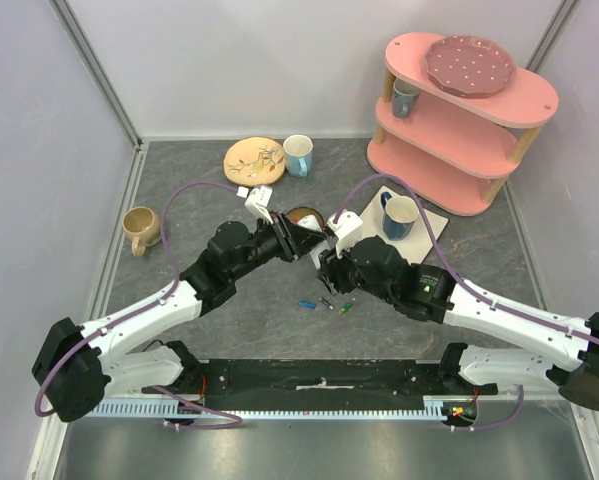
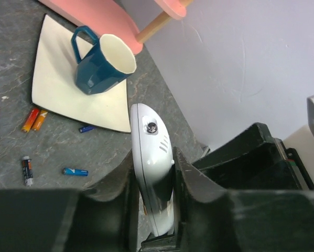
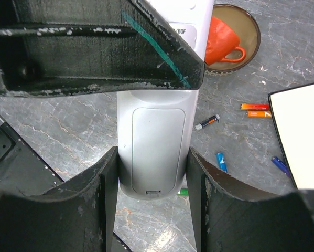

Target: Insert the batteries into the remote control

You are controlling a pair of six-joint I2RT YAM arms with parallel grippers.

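The grey table (image 1: 229, 320) lies below you. The remote control (image 2: 151, 152) is up off it, carried between both arms at mid-table.

Its back faces the right wrist camera, and the battery cover (image 3: 158, 149) is shut, so the step in hand looks like getting that cover off. To do it well, let 1 arm alone carry the remote, gripping the end away from the cover. That frees the other arm to slide the cover out, which pinching its sides would likely stop.

The left gripper (image 2: 152, 176) is closed tight on the remote's 2 wide faces. The right gripper (image 3: 152, 157) stands about half open, its 2 fingers pressed to the thin edges of the cover end.

The batteries (image 3: 221, 161) lie loose on the table beneath, with none loaded yet.
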